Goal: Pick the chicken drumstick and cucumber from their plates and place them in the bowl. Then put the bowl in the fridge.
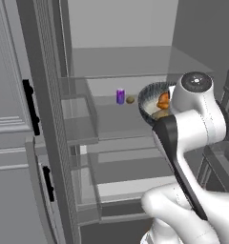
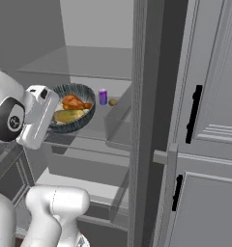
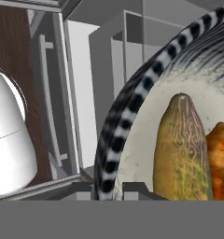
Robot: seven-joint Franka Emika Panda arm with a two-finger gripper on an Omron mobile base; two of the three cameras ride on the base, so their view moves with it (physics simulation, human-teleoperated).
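The last step is in hand: both foods are already in the bowl, and the bowl is being carried into the open fridge point(image 1: 49, 119).

Going left to right in the left base view, the fridge door with its clear bins stands open at the left. On the glass shelf point(image 1: 116, 121) a small purple can point(image 1: 120, 96) and a little brownish item point(image 1: 130, 99) sit towards the back. Right of them the bowl point(image 1: 150, 102) hangs tipped, its mouth turned sideways towards the camera, at about shelf height, its right side hidden behind the arm.

In the right base view the chicken drumstick point(image 2: 73, 102) lies above the cucumber point(image 2: 68, 116) inside the bowl, and the hand meets the bowl's left rim. The hand view looks across the striped rim at the cucumber, with the drumstick beside it. The jaws appear to pinch the rim, but the fingertips are hidden, so I cannot tell for certain.

Next, I judge, the bowl needs levelling and lowering onto the shelf, short of the can, before release. The tilt risks spilling the food.
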